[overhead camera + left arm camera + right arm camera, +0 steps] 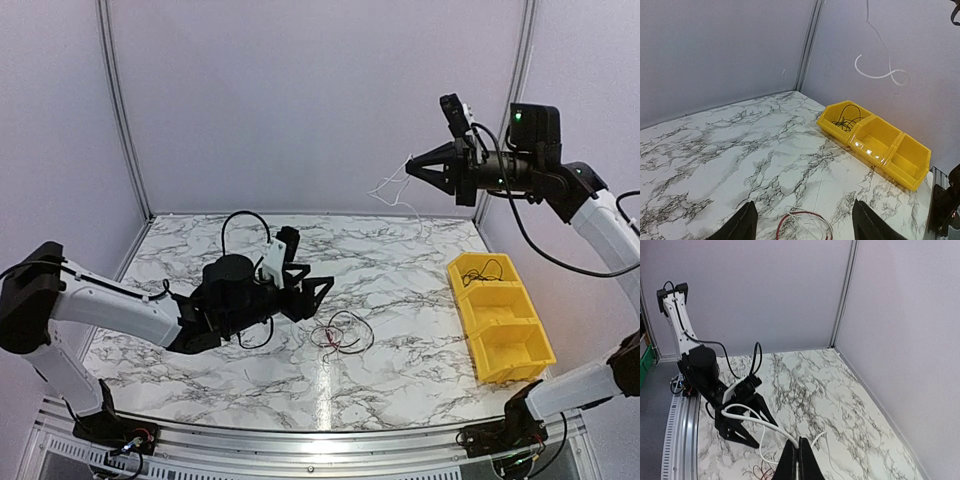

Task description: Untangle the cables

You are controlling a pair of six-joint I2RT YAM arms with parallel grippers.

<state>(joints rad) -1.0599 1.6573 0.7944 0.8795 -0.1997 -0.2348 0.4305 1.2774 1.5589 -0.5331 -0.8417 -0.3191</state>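
Observation:
My right gripper (411,168) is raised high at the back right, shut on a thin white cable (393,190) that dangles from its tip; in the right wrist view the white cable (757,421) loops out from the closed fingertips (800,445). A small tangle of red, white and black cables (338,335) lies on the marble table, also in the left wrist view (805,222). My left gripper (312,290) is open and empty, hovering just left of that tangle. A black cable (484,269) lies in the far compartment of the yellow bin (520,335).
The yellow bin with three compartments (912,170) stands at the table's right side. Grey walls with metal posts (120,110) close the back and sides. A metal rail (300,445) runs along the near edge.

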